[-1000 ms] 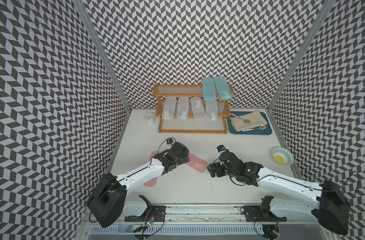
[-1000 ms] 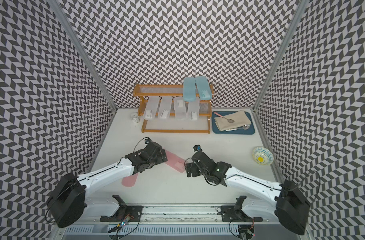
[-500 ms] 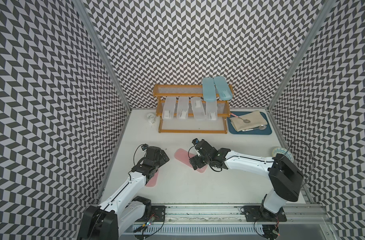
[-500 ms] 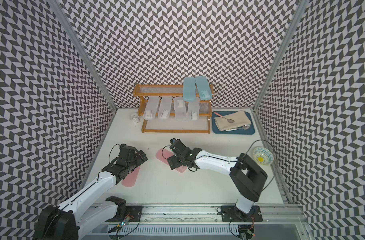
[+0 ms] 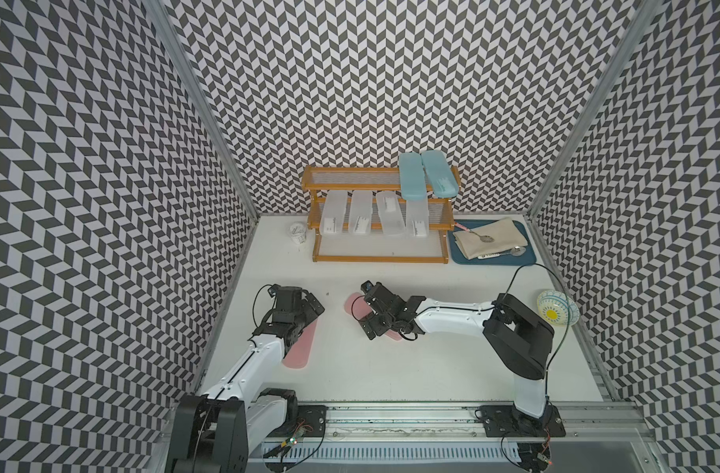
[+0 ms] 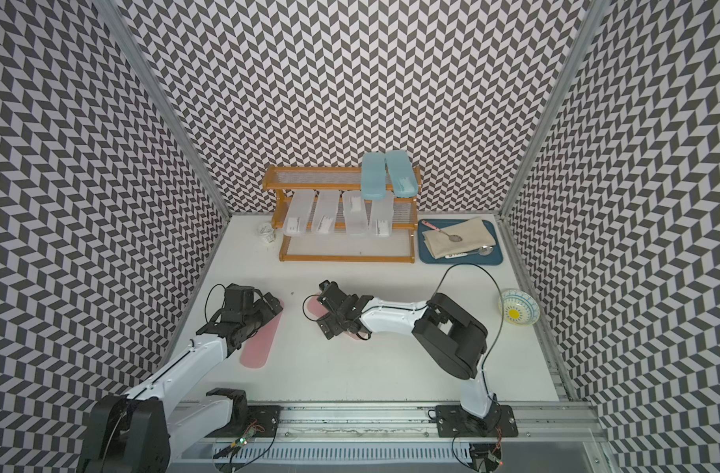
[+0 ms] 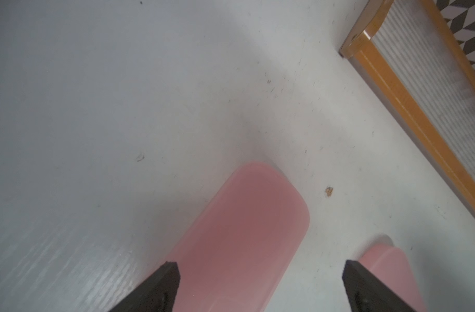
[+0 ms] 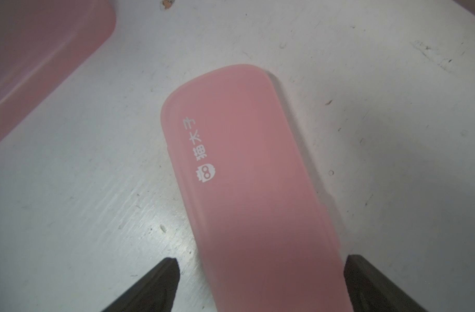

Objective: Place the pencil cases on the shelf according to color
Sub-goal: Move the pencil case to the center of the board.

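Observation:
Two pink pencil cases lie flat on the white table. My left gripper [image 5: 309,305] [image 7: 260,266] hovers open over the far end of the left one [image 5: 299,348] [image 7: 239,237]. My right gripper [image 5: 366,309] [image 8: 260,262] stands open astride the other pink case [image 5: 353,305] [image 8: 244,175], which bears white print; neither finger touches it. The shelf [image 5: 378,258] [image 7: 409,108] stands at the back. Two light blue cases [image 5: 409,180] rest on its top tier and several frosted clear cases [image 5: 333,213] on the middle tier. Its bottom tier holds nothing.
A dark blue tray [image 5: 530,259] with beige cloth and spoons sits right of the shelf. A patterned bowl [image 5: 556,313] stands near the right wall. A small white cup [image 5: 298,232] is left of the shelf. Patterned walls close three sides.
My right gripper has swung left over its pink case and its jaws have widened. My left gripper has drawn back left onto the other pink case, still open.

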{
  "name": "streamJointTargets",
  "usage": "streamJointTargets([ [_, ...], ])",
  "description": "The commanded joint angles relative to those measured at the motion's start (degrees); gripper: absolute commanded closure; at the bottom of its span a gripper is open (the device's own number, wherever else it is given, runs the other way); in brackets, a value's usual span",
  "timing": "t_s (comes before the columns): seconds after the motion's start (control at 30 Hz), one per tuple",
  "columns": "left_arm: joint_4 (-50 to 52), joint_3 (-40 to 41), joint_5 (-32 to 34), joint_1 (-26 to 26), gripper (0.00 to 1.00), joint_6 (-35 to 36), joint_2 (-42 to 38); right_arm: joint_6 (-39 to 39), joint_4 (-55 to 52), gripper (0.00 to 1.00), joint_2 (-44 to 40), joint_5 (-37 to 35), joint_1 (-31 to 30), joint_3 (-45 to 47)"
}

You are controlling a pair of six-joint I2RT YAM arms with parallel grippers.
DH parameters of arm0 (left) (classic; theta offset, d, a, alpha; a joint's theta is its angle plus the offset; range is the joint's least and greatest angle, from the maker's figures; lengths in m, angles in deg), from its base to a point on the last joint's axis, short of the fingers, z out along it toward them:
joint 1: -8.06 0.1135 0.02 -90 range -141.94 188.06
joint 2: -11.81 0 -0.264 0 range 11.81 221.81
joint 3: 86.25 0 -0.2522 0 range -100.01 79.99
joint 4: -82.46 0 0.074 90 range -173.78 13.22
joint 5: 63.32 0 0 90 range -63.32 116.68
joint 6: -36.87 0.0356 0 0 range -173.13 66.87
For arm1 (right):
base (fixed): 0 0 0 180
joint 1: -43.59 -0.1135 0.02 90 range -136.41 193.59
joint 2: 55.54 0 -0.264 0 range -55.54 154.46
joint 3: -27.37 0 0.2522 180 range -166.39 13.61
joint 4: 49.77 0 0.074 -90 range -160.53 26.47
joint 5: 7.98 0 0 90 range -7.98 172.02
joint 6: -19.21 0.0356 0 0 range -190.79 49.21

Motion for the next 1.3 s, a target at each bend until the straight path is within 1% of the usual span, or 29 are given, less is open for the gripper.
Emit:
streamJointTargets([
  [0.0, -2.01, -0.05, -2.21, 0.22, 0.0, 1.73, 1.84, 3.28, 2.59, 0.0, 1.85, -2.3, 0.36, 1.67],
  [0.03, -2.51, -0.16, -2.94, 0.23, 0.0, 2.07, 2.31, 4.09, 3.03, 0.0, 1.65, -2.07, 0.83, 2.67],
  [0.17, -5.36, 0.89, -5.95, 0.1, 0.0, 3.11, 4.02, 7.21, 7.01, 0.0, -1.94, 2.96, 4.26, 9.14],
  [0.23, -6.19, 1.63, -6.41, -0.1, 0.0, 3.02, 4.59, 7.58, 7.99, 0.0, -4.26, 2.53, 5.09, 12.07],
  [0.33, -6.3, 2.12, -6.47, -1.01, 0.01, 3.19, 5.05, 7.83, 7.18, 0.0, -7.06, -0.08, 5.49, 15.16],
  [0.43, -5.99, 2.31, -5.58, -3.35, 0.01, 2.72, 4.94, 8.69, 5.95, 0.0, -10.08, -1.94, 5.49, 18.41],
  [0.53, -5.43, 2.62, -4.56, -7.02, 0.01, 0.83, 4.51, 11.1, 5.22, 0.0, -14.21, -3.12, 5.49, 22.46],
  [0.7, -5.49, 4.25, -3.14, -13.73, 0.0, -3.52, 3.57, 15.01, 6.33, 0.0, -22.87, -1.26, 5.41, 29.91],
  [0.77, -5.27, 4.88, -2.58, -15.34, 0.01, -4.85, 2.89, 15.01, 7.19, 0.0, -26.11, -0.6, 5.32, 32.25],
  [0.87, -4.41, 5.28, -1.59, -15.92, 0.01, -5.83, 1.23, 13.95, 7.42, 0.0, -29.46, -0.26, 5.32, 34.5],
  [1.03, -2.78, 3.61, 0.66, -15.83, 0.0, -5.27, -1.05, 12.06, 9.63, 0.0, -28.74, -0.44, 5.16, 35.77],
  [1.27, -2.73, 2.59, 0.19, -15.83, 0.0, -5.68, -0.95, 8.88, 9.14, 0.0, -24.3, -3.39, 4.98, 31.81],
])
